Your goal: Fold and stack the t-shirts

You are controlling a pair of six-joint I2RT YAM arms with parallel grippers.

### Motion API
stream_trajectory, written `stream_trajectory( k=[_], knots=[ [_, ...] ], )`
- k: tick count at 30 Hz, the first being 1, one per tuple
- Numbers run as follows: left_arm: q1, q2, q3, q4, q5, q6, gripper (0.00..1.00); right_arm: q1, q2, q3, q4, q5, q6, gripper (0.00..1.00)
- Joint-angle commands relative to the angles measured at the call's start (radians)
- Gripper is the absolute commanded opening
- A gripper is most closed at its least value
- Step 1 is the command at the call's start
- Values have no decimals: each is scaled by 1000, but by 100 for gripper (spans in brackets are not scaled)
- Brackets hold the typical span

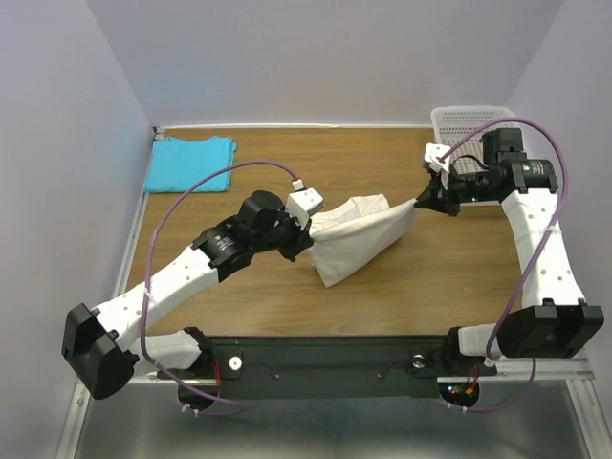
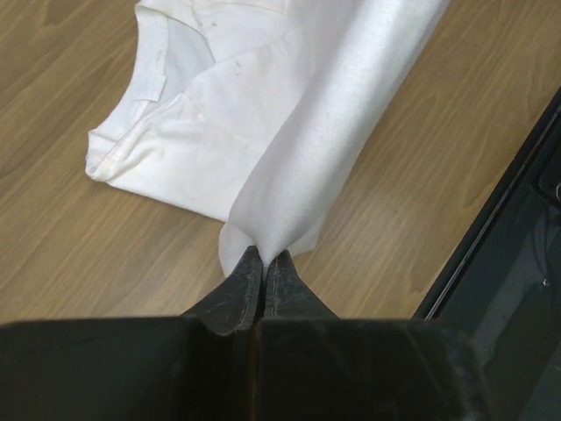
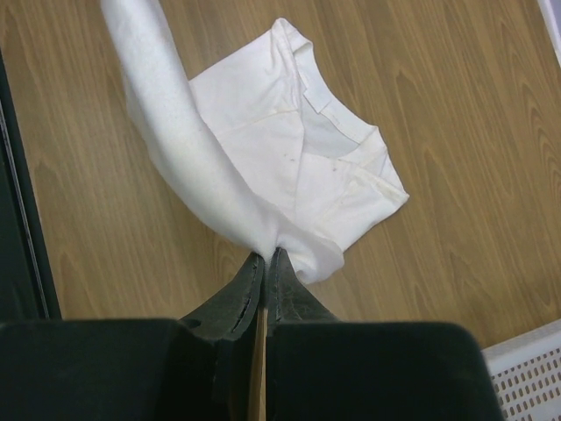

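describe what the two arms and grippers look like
Left arm and right arm: white shells, black joints and bases. A purple cable loops along each to a white camera box. The left gripper and right gripper have two dark tapered fingers.

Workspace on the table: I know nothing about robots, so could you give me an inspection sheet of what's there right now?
Surface: wooden table, bare wood around the shirts.
Job's things: cream-white t-shirt mid-table, one edge lifted and stretched between both grippers, the rest lying on the wood; turquoise t-shirt lying flat in the far left corner, apparently folded.
Clutter: white mesh basket at the far right corner.
Grippers: left gripper shut on the cream-white t-shirt; right gripper shut on it too.
Cables: left purple cable and right purple cable loop above the arms.
Surroundings: pale walls; black panel and metal rails along the near edge of the table.
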Motion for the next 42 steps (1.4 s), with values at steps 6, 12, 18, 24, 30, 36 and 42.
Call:
stream_trajectory(
  k=[6,12,18,24,30,36,42],
  knots=[
    [32,37,82,46,113,32,0,-5,22,2,113,-4,54,1],
    [54,46,94,46,96,36,0,-5,53,16,150,-16,80,1],
    [73,72,113,57,74,58,0,-5,76,12,179,-33,97,1],
    [93,114,145,63,86,79,0,-5,84,2,204,-39,103,1],
    [93,88,153,56,208,71,0,-5,22,-47,202,-10,91,1],
    [90,4,71,69,332,4,0,-5,-102,-147,196,50,79,1],
    [60,-58,-4,100,418,-71,0,-5,-197,-202,159,51,86,0]
  ],
)
